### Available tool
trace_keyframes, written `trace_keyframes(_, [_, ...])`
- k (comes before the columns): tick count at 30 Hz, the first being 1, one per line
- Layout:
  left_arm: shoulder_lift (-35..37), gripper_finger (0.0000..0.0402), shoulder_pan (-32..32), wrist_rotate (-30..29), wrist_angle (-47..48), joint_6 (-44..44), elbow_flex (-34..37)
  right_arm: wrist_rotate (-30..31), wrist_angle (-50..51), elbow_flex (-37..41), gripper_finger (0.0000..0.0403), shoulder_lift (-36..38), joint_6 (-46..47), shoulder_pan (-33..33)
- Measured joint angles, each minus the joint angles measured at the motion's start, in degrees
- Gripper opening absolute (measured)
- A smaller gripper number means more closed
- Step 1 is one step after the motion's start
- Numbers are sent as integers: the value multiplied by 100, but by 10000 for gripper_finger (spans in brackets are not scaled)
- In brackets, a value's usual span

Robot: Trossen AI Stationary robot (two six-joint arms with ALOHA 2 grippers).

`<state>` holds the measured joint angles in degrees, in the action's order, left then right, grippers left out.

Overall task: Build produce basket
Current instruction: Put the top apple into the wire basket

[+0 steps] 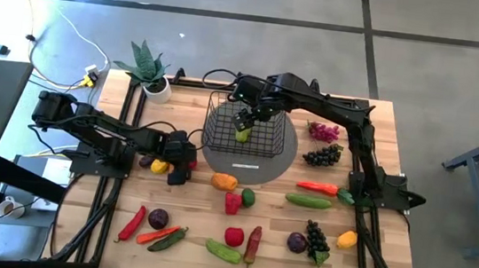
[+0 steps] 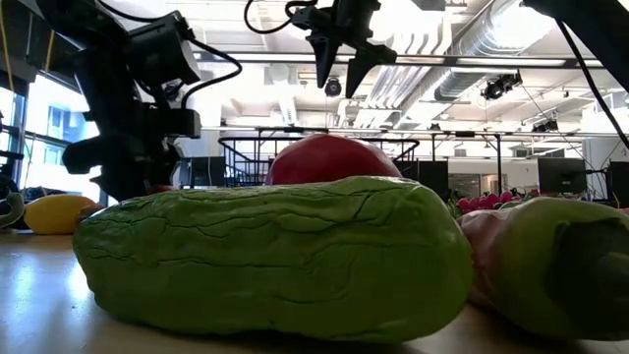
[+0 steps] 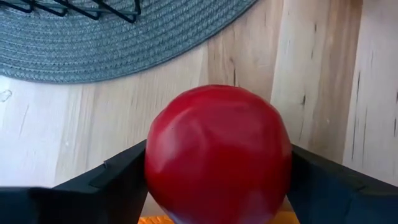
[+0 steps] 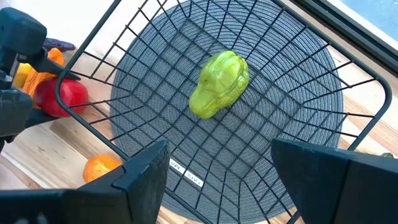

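The black wire basket [image 1: 251, 128] stands on a grey round mat [image 1: 278, 151] at the table's far middle. A green pepper [image 4: 219, 84] lies on the basket's floor and also shows in the high view [image 1: 242, 135]. My right gripper [image 1: 251, 113] hangs open and empty above the basket, over the pepper, and shows in the low view [image 2: 344, 61]. My left gripper [image 1: 181, 159] is left of the mat, closing on a red tomato [image 3: 217, 152]. A yellow piece [image 1: 159, 167] lies beside it. My left gripper has the red tomato between its two fingers, one on each of its round sides [image 3: 152, 162]. The fingers [image 3: 106, 183] come from the table's left, slanting down. Whether the tomato rests on the table, I cannot tell.
Loose produce lies across the table's near half: an orange pepper [image 1: 224, 181], a red pepper [image 1: 232, 203], cucumbers [image 1: 307, 200], dark grapes [image 1: 321, 154], a purple onion [image 1: 158, 218], a lemon [image 1: 347, 239]. A potted plant [image 1: 150, 71] stands at the far left.
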<state>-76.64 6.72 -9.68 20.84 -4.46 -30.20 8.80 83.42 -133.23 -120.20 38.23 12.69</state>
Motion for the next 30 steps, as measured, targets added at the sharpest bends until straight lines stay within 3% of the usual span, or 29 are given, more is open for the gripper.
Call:
trace_keyframes(5, [163,273,-4,71,31,-55,2,0,2,0,264,0,-34,0])
trace_keyframes(11, [599,269,-4,68,148,-262,-123,2,99,-174,264,16,-26,-29])
trace_keyframes(20, [1307,269,10,-389,170,-286,-889,198,242,-170,264,281,33,-150])
trace_keyframes(25, [1332,269,161,-694,120,-111,-1414,314,324,-170,264,369,33,-199])
trace_keyframes(30, [1208,269,430,-759,-503,387,-1729,315,468,-170,264,369,34,-251])
